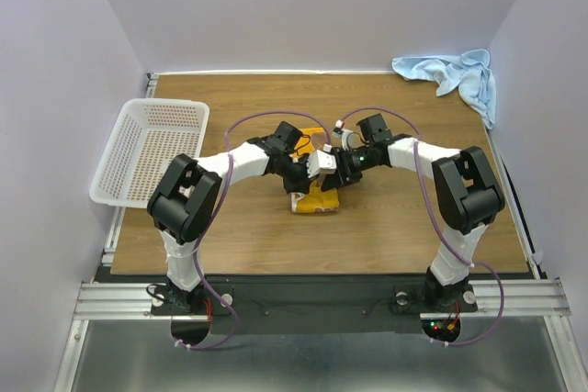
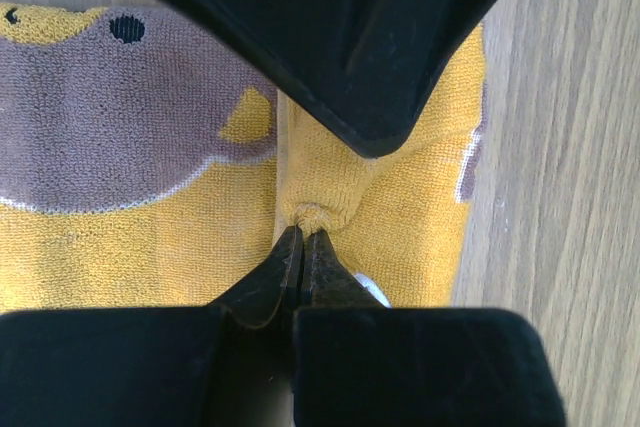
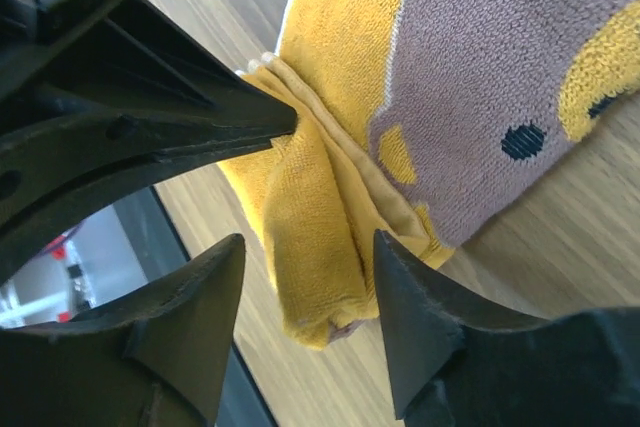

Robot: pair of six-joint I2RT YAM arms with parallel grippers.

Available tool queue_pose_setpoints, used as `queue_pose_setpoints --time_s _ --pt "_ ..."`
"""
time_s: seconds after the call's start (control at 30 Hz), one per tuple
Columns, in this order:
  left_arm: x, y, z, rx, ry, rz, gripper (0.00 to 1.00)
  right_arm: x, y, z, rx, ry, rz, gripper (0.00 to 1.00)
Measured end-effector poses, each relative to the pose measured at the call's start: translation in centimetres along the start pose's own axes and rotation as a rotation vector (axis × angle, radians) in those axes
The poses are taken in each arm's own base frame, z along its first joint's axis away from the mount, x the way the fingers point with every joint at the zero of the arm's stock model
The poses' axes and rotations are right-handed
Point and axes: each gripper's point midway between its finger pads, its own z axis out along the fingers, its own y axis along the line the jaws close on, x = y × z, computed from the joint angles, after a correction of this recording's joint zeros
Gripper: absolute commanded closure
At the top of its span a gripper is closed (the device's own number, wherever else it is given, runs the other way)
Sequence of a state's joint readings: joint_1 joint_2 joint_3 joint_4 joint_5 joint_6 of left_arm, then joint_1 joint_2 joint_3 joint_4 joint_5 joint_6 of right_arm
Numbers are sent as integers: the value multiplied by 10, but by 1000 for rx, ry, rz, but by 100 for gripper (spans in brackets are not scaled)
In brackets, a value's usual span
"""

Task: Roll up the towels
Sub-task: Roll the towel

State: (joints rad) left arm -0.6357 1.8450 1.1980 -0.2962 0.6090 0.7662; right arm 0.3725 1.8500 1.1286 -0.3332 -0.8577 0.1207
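Note:
The mustard-yellow towel [image 1: 317,201] with its brown print lies partly folded at the table's middle. My left gripper [image 2: 303,232] is shut on a small pinch of its yellow edge [image 2: 315,209]. Facing it from the other side, my right gripper [image 3: 310,247] is open, its two fingertips either side of the towel's thick folded end [image 3: 310,217] without pressing it. In the top view the left gripper [image 1: 299,176] and the right gripper [image 1: 326,170] meet over this towel and hide most of it. The light blue towel [image 1: 452,75] lies crumpled at the far right corner.
A white perforated basket [image 1: 147,149] hangs over the table's left edge. The table's near edge [image 3: 200,277] runs some way off from the yellow towel's folded end. Walls close in the table on the left, back and right.

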Motion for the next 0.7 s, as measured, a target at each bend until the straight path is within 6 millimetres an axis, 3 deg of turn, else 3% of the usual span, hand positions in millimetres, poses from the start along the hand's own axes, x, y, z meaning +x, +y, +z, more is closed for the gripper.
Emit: queue_pose_setpoints --time_s 0.23,0.4,0.5,0.57,0.7 --pt "1 3 0 2 -5 -10 88 10 -18 12 46 37 -15 80" --pt "4 4 -3 4 1 -20 75 19 -34 22 68 67 27 83" --pt "10 9 -8 -3 4 -34 63 18 -34 23 67 69 25 83" --pt "16 16 -15 -15 7 -42 48 17 -35 25 63 69 26 83" --pt "22 31 -45 -91 5 -39 39 16 -34 25 61 69 25 83"
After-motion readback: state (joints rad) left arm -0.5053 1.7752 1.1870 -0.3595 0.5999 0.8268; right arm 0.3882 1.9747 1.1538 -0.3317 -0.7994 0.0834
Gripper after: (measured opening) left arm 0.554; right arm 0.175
